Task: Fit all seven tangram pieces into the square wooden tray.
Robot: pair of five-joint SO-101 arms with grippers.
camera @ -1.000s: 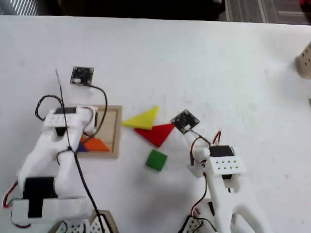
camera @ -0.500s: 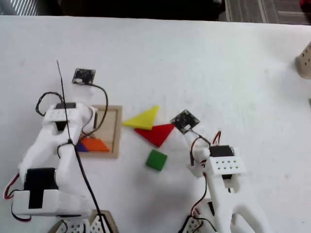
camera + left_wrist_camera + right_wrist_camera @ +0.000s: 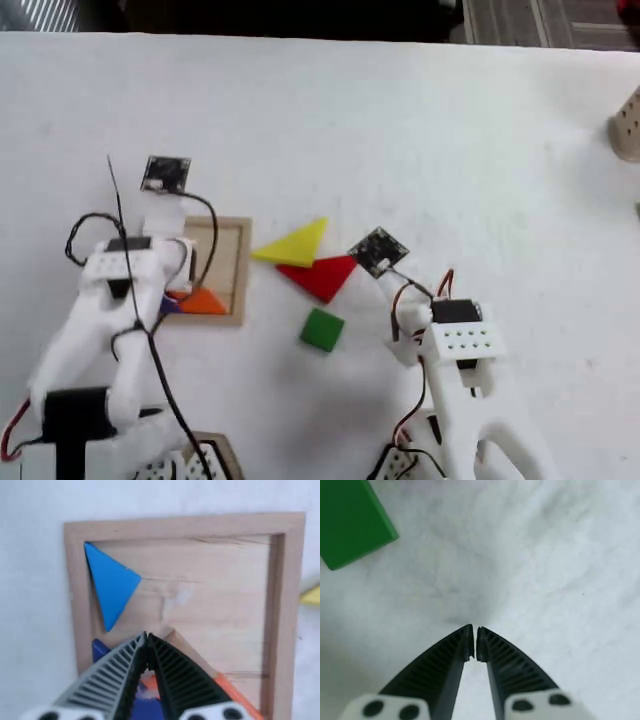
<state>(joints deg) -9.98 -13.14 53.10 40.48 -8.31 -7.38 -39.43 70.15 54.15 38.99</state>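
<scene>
The square wooden tray (image 3: 236, 268) lies left of centre, partly under my left arm. In the left wrist view the tray (image 3: 175, 525) holds a light blue triangle (image 3: 112, 582), an orange piece (image 3: 235, 695) and a dark blue piece (image 3: 102, 649). My left gripper (image 3: 147, 640) hangs shut over the tray with nothing in it. The orange piece (image 3: 205, 299) shows beside the arm from above. A yellow triangle (image 3: 293, 243), a red triangle (image 3: 322, 276) and a green square (image 3: 322, 329) lie on the table right of the tray. My right gripper (image 3: 473, 642) is shut above bare table beside the green square (image 3: 350, 522).
The white table (image 3: 450, 140) has wide free room at the back and right. A tan pegged object (image 3: 627, 125) stands at the right edge. Black cables (image 3: 160, 350) trail over the left arm. A wooden corner (image 3: 222, 452) shows at the front edge.
The left arm has drawn back toward the front left, uncovering more of the tray. The right arm has stayed put.
</scene>
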